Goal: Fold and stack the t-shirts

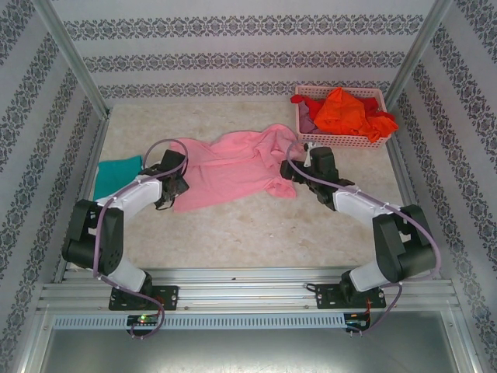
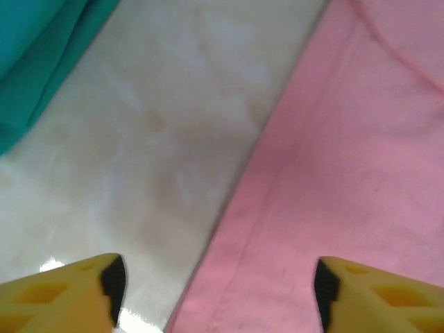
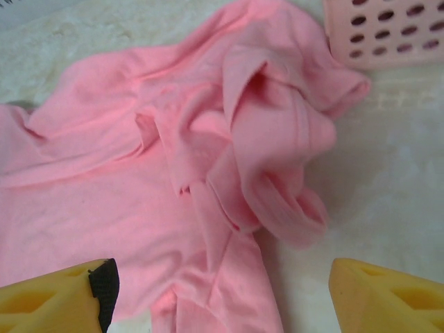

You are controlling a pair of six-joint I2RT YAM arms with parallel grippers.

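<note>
A light pink t-shirt [image 1: 233,167] lies crumpled in the middle of the table. Its right side is bunched into folds [image 3: 277,159]. A teal t-shirt [image 1: 116,175] lies folded at the left edge. My left gripper [image 1: 172,186] hovers open over the pink shirt's left hem [image 2: 333,180], one fingertip [image 2: 114,281] above bare table, the other above cloth. My right gripper [image 1: 299,167] stands open over the shirt's bunched right part, its jaws [image 3: 222,298] wide apart and nothing pinched. Orange and red t-shirts [image 1: 345,113] are heaped in the basket.
The pink lattice basket [image 1: 373,140] stands at the back right, its corner [image 3: 388,31] just beyond the pink shirt. The teal cloth [image 2: 35,55] lies a short way left of the left gripper. Metal frame posts and patterned walls ring the table [image 1: 256,225].
</note>
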